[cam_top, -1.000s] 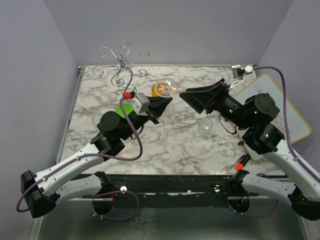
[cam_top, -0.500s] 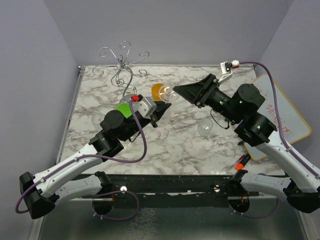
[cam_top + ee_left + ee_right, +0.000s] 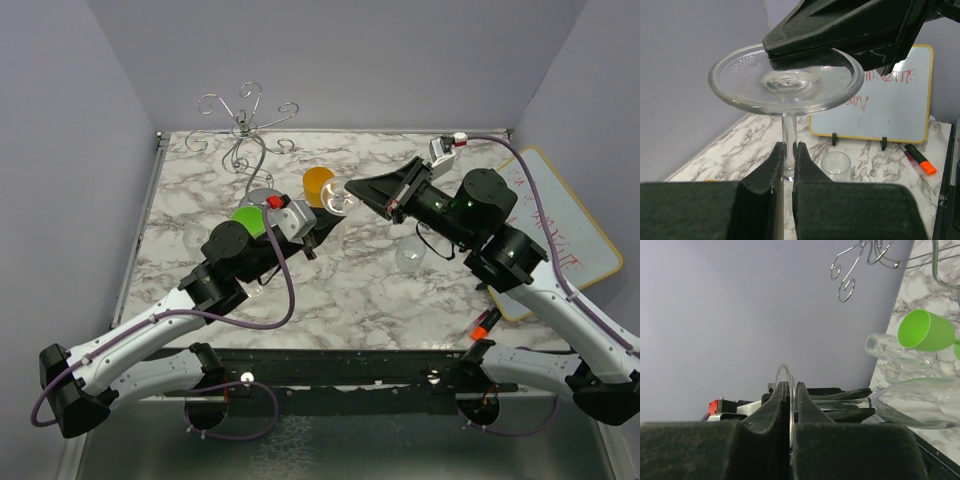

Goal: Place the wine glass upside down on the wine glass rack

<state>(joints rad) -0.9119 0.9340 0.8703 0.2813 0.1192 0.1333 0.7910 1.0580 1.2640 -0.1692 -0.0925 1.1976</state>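
- Above the middle of the marbled grey-and-white worktop (image 3: 350, 290), the wine glass (image 3: 338, 201) is held off the surface between the two arms, well apart from the rack.
- The left pincer (image 3: 788, 159) has its matte black fingers pressed together on the thin, clear stem, just under the foot.
- The right pincer (image 3: 789, 395) is clamped on the rim of the glass's foot, with one flat black finger on each face. From its own wrist camera the foot shows edge-on as a thin bright line.
- In the left wrist view the foot is a smooth, transparent disc with a raised rim and faint concentric rings at its centre. The right wrist view shows the rounded clear bowl beyond the left fingers.
- The wine glass rack (image 3: 245, 128) stands at the back left of the worktop. It is thin silver wire with a curved stem and curled spiral arms on top, on a round shiny base.
- An orange cup (image 3: 318, 183) stands just behind the held glass.
- A bright green cup (image 3: 245, 218) sits near the rack's base, partly hidden by the left arm.
- A small clear tumbler (image 3: 410, 256) stands upright under the right arm.
- A yellow-framed whiteboard (image 3: 570, 230) with red scribbles stands at the right edge.
- An orange-capped marker (image 3: 920, 159) lies beside the whiteboard.
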